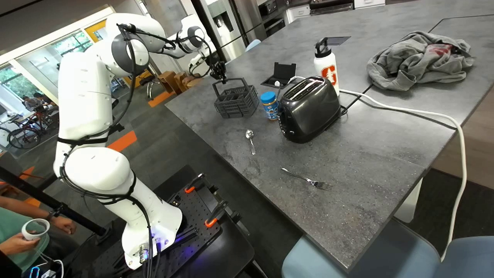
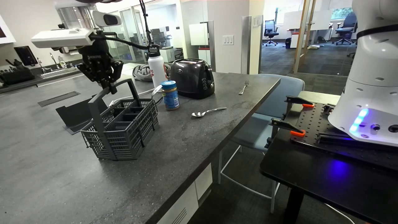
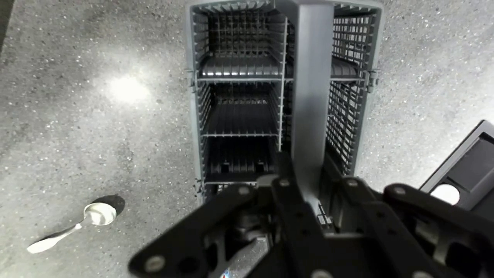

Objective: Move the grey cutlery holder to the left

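There's the claw (image 2: 109, 88), clamped on the handle (image 3: 312, 96)!
Below it the grey cutlery holder (image 2: 121, 127) sits upright on the tabletop (image 2: 186, 149), long axis running along that handle; a leftward carry looks next.

The grey cutlery holder (image 2: 132, 141), lattice-sided and divided into compartments, stands upright on the dark countertop (image 2: 183, 140).

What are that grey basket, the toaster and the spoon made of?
The grey cutlery basket looks like matte moulded plastic, judging by its dull, even grey and lattice walls. The toaster is glossy black with bright reflections: coated metal or plastic, I can't tell. The spoon seems polished metal, probably steel, from its silvery shine.
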Controlling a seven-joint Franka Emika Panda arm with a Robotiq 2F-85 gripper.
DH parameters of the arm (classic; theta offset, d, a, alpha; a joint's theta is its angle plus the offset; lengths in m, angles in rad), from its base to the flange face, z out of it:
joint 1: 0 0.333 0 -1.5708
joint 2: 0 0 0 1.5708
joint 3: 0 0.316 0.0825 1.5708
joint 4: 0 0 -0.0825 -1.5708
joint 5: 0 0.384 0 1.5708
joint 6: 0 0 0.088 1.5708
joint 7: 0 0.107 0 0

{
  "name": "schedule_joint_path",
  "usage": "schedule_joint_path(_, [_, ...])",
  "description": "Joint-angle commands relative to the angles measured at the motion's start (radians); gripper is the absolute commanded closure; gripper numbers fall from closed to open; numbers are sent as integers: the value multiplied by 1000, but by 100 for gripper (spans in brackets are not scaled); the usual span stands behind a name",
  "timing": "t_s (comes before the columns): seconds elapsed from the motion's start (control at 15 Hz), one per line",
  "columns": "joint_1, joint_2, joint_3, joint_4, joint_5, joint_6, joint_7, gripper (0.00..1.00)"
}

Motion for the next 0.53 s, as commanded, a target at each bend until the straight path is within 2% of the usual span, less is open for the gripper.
schedule_joint_path(0.0, [22, -13, -5, 29, -5, -47, -23, 92])
schedule_joint_path(0.2, [21, -45, 17, 3, -21, -49, -75, 92])
schedule_joint_path(0.47, [20, -91, 41, -23, -36, -84, -208, 92])
